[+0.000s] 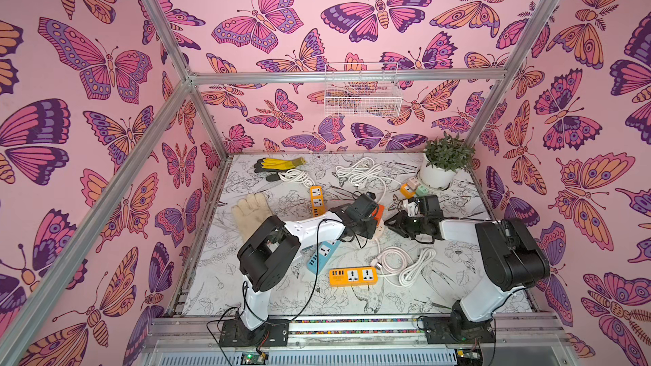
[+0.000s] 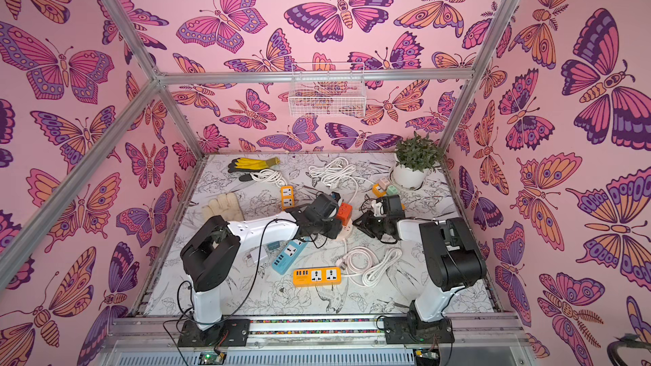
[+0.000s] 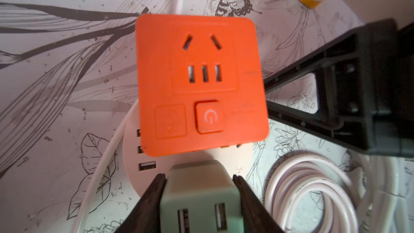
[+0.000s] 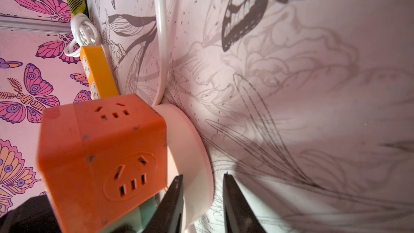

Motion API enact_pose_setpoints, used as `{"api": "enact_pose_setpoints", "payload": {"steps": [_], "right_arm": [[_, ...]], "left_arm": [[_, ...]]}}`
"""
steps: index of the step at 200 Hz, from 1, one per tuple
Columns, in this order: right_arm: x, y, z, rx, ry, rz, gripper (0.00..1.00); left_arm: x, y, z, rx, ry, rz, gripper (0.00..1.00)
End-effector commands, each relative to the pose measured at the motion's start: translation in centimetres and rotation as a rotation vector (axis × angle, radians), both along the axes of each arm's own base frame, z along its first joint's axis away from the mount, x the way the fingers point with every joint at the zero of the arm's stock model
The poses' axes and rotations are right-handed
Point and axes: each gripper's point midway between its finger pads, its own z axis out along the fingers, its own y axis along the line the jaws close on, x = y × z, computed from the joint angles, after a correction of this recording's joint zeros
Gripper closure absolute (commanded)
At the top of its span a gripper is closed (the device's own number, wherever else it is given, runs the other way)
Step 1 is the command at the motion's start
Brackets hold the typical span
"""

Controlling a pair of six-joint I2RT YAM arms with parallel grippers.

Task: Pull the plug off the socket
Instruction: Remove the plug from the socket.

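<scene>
Gripping the pale green plug (image 3: 197, 193), lower centre of the left wrist view, your left gripper (image 3: 198, 177) holds it seated in the round white socket (image 3: 134, 169). Only the right wrist view shows your right gripper (image 4: 202, 175) pinching the socket's rim. Next, I judge, pull straight off.

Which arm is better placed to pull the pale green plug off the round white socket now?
Left. The left pincer is closed on the pale green plug, one finger on each side. The right pincer grips the rim of the round white socket, so it is better used to hold the base down.
</scene>
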Motion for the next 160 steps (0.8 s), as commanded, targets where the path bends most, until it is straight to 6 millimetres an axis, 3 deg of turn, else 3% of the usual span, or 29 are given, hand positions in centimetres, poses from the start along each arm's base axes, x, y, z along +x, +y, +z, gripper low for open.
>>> {"api": "enact_pose_setpoints", "payload": {"steps": [1,45,88,105,127,160], "right_arm": [[-3.7,-2.5,-5.2,-0.183,0.183,-0.033,0.67],[-4.0,-0.8,-3.1,-0.078,0.114,0.017,0.65],[-5.1,2.0,0.2,0.099,0.019,0.112,0.62],[-5.8,3.0,0.0,0.103,0.026,0.146,0.62],[-5.3,3.9,0.3,0.173,0.03,0.107,0.61],[-4.2,2.6,-2.2,0.044,0.129,-0.034,0.53]], "left_arm": [[-1.4,1.7,-1.0,0.199,-0.049,-0.047,0.6],[-0.8,3.5,-1.5,0.324,-0.11,-0.019,0.6],[-1.8,2.8,-1.7,0.183,0.036,0.006,0.6],[-1.9,2.7,-1.5,0.115,0.101,0.029,0.6],[-1.9,2.3,-0.5,0.052,0.134,0.017,0.6],[-1.8,2.3,-0.2,0.044,0.128,0.012,0.6]]}}
